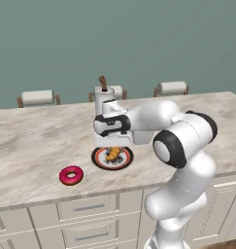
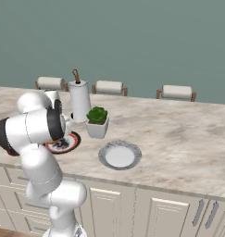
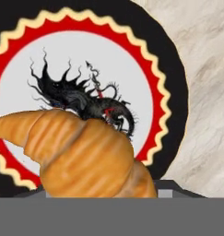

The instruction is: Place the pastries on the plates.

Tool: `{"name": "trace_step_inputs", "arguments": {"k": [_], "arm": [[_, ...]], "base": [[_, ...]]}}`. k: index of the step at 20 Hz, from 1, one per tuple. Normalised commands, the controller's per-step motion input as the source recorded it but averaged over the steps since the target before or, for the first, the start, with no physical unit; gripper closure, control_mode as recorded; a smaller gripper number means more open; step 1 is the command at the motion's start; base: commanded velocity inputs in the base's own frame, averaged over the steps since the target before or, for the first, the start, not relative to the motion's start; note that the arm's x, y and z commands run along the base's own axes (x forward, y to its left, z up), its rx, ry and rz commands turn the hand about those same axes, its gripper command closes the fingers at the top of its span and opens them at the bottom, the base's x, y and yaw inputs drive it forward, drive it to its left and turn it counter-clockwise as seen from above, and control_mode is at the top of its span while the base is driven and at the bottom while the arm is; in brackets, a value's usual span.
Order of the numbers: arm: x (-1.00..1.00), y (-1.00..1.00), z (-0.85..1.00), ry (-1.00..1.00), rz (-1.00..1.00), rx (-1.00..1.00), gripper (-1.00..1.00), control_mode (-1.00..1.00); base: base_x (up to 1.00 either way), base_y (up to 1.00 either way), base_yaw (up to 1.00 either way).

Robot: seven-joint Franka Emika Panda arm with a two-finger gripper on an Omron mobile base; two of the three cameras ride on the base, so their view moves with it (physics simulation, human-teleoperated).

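Croissant sits clamped in my claw, just over the dark-rimmed plate — not yet released. Donut waits on the worktop at the plate's eight o'clock; white plate bare.

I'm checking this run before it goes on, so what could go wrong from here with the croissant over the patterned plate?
1. The croissant sits in the pincer above the dark-rimmed plate, toward one side of it; released there, it might roll onto the rim.
2. The pink donut lies on the counter near the front edge; a careless pick could nudge it off.
3. The plant pot stands close behind the white-grey plate; the arm might brush it.
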Motion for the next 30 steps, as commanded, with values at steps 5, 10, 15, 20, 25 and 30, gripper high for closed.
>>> {"name": "trace_step_inputs", "arguments": {"k": [5,10,15,20,25,30], "arm": [[0.02,0.00,-0.24,0.00,0.00,0.00,1.00,-1.00],[0.02,0.00,-0.30,0.00,0.00,0.00,1.00,-1.00],[0.01,-0.01,-0.13,0.00,0.00,0.00,1.00,-1.00],[0.00,0.00,0.00,0.00,0.00,0.00,-1.00,-1.00],[0.00,0.00,0.00,-0.01,0.00,0.00,-1.00,-1.00],[0.00,0.00,0.00,-0.02,0.00,0.00,-1.00,-1.00]], "base": [[0.00,0.00,0.00],[0.00,0.00,0.00],[0.00,0.00,0.00],[0.00,0.00,0.00],[0.00,0.00,0.00],[0.00,0.00,0.00]]}}
